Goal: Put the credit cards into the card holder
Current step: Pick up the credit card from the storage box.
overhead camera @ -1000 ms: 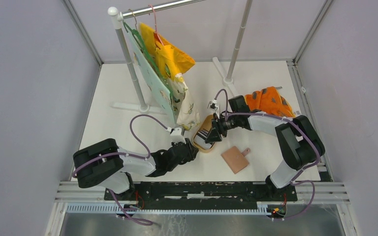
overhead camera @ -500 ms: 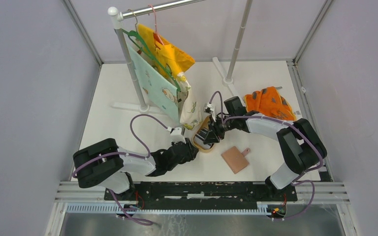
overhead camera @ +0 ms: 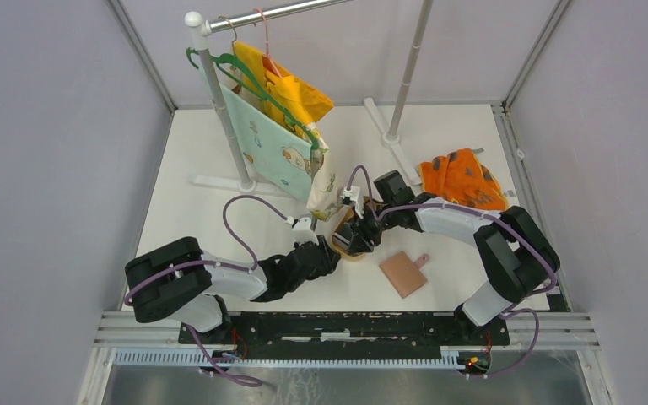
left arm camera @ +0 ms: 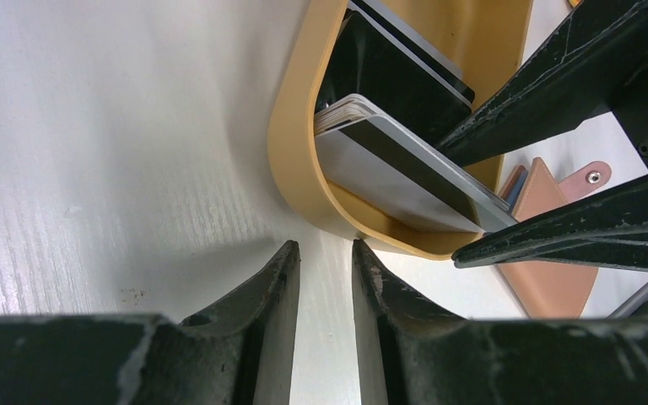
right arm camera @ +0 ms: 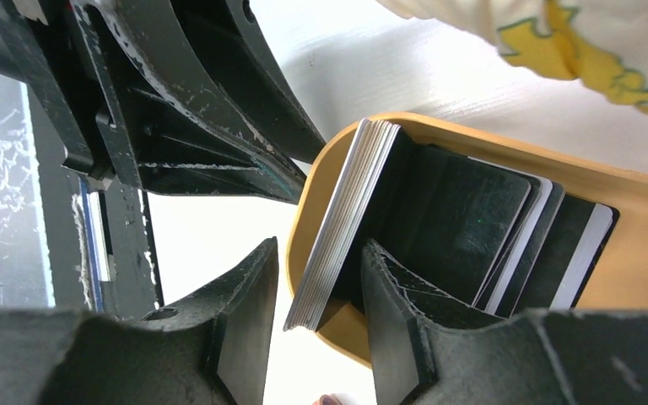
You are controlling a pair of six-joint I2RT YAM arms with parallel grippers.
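**Task items.** The credit cards (right arm camera: 472,219), thin rectangular plastic cards in white, grey and dark with stripe bands, mostly lie in the tan oval shallow dish (left arm camera: 291,143). One stack (right arm camera: 337,228) stands tilted on edge against the dish wall. The other cards there lie flat and overlapped behind it.

**Card holder.** The flat reddish-brown leather-like card holder with a strap tab (overhead camera: 403,273) lies on the white table (overhead camera: 211,152), near the dish but apart from it. It appears folded shut, and a blue-grey card edge is visible in it.

**Grippers.**
- The right gripper (right arm camera: 321,249) has its jaws partly open and straddles the tilted stack and the dish wall. One finger is outside the rim and one inside. A gap shows at the outer finger, so nothing is clamped.
- The left gripper (left arm camera: 325,253) has its jaws narrowly parted and holds nothing. Its tips are low over the table, just beside the dish rim.

**Progress.** Judged at an early stage: at least one card has been transferred. The remaining cards must yet be gripped and lifted out, the holder opened, and the cards inserted.
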